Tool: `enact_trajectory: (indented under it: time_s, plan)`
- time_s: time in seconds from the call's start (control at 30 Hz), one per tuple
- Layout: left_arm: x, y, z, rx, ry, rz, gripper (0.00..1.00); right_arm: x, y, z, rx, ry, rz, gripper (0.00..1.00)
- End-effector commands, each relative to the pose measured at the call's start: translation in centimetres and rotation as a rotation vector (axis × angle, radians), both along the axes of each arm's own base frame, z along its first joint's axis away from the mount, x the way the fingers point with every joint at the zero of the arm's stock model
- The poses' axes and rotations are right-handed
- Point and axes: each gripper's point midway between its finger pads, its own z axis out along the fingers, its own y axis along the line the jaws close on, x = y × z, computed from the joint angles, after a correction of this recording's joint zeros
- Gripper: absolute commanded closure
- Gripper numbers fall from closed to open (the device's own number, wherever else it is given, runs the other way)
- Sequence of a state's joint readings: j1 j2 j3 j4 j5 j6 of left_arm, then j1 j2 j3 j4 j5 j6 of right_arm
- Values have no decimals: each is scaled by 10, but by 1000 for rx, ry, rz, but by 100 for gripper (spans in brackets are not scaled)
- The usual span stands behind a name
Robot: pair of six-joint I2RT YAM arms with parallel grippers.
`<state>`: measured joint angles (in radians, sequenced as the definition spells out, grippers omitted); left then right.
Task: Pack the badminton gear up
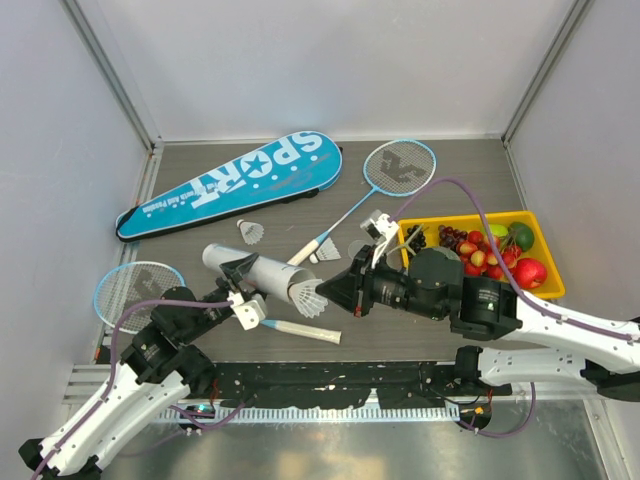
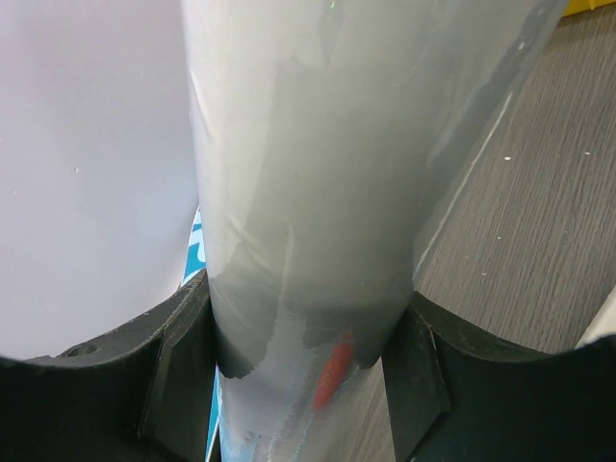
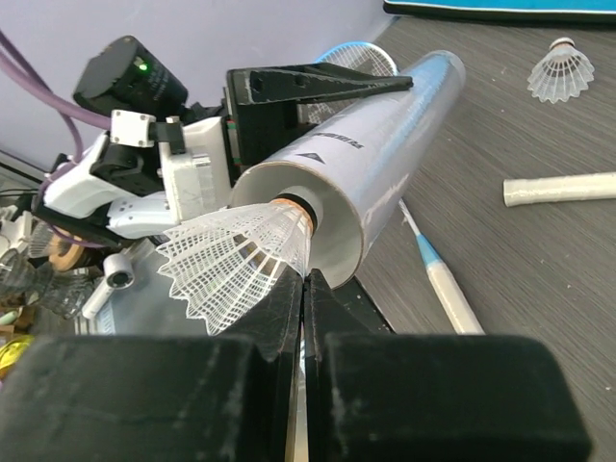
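Right fingers point(image 3: 284, 318), pressed together, touch the skirt of a shuttlecock point(image 3: 241, 260) that sits cork-first in the tube point(image 3: 375, 164) mouth. Left fingers point(image 2: 173, 385) clamp the glossy white tube. On the desk point(image 3: 539, 289), a racket handle point(image 3: 448, 284) lies just beside it; another shuttlecock point(image 3: 561, 72) and the bag point(image 1: 235, 185) lie farther off.

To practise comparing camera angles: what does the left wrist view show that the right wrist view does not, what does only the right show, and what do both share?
Only the left wrist view: the left fingers pressed against both sides of the white tube, and a red-orange mark on it. Only the right wrist view: the tube's open mouth, a shuttlecock sitting cork-first in it, its skirt pinched in the shut right fingers, a loose shuttlecock, a racket handle. Both: the tube, the left fingers gripping it, the grey table.
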<state>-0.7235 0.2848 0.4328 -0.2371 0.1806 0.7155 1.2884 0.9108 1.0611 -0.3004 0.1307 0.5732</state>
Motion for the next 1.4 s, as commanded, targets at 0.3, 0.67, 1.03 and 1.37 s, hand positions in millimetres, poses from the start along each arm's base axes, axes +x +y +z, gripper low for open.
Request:
enact_trajectory:
  time_s: [0.3,0.67,1.03,1.37]
  plan:
    - [1,-2,29,-64,-85,-9,100,18,3,19,64,-12,-102,56]
    - [1,-3,29,-70,-75,-10,100,20,-4,10,24,-14,-123,29]
    - [-1,-3,32,-90,-62,-12,100,43,29,-13,-122,-78,-160,37]
    - [-2,-5,32,-91,-58,-23,100,62,38,-19,-155,-111,-240,59]
